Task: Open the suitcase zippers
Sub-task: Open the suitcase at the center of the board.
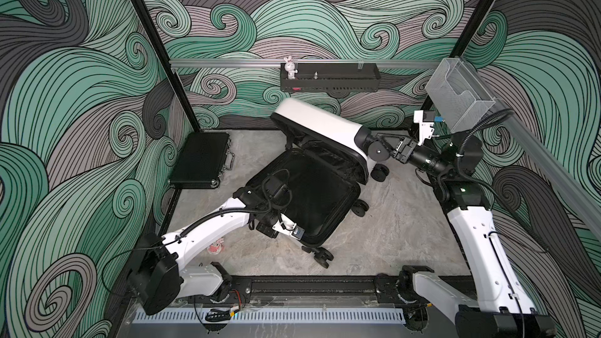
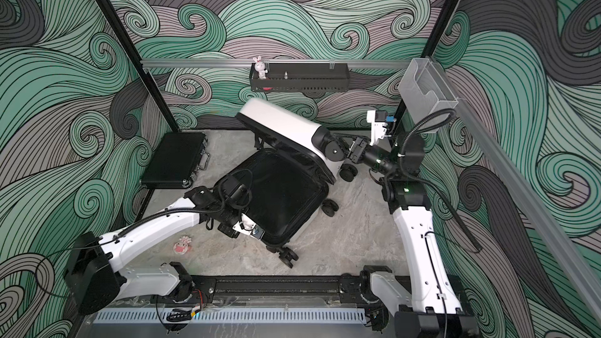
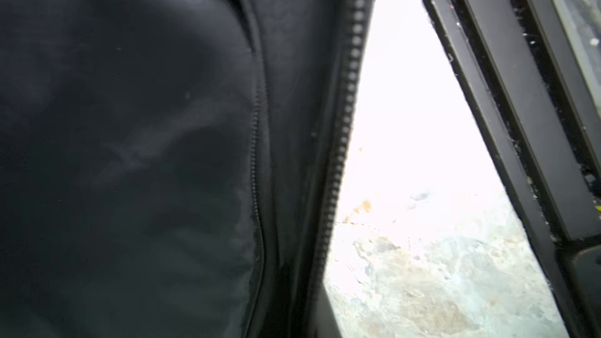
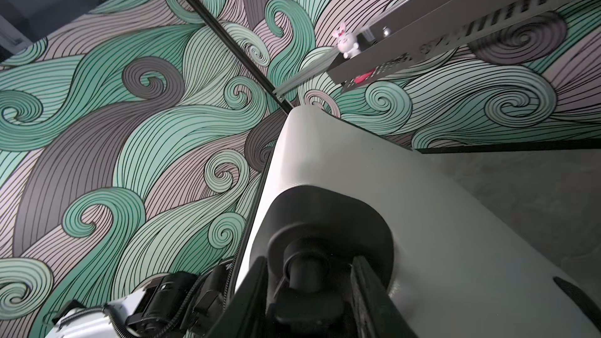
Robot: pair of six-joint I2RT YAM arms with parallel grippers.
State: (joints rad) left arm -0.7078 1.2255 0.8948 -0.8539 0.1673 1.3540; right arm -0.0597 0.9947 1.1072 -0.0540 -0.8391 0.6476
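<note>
Currently: suitcase [image 1: 328, 209], centre, lid [image 1: 325, 125] raised toward 1 o'clock, lining [image 1: 309, 190] bare. Zippers [image 3: 344, 118]: teeth parted along the visible seam; job done, I judge. My right gripper [image 4: 309, 287]: clamped on lid wheel [image 4: 305, 251], 3 o'clock. My left gripper [image 1: 294, 230]: closed at the 7 o'clock rim; anything pinched, cannot tell.

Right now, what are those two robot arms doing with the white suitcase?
The suitcase lies open on the table. The right gripper grips a wheel and holds the top half up. The left gripper is shut at the bottom half's rim, beside the zipper teeth.
</note>
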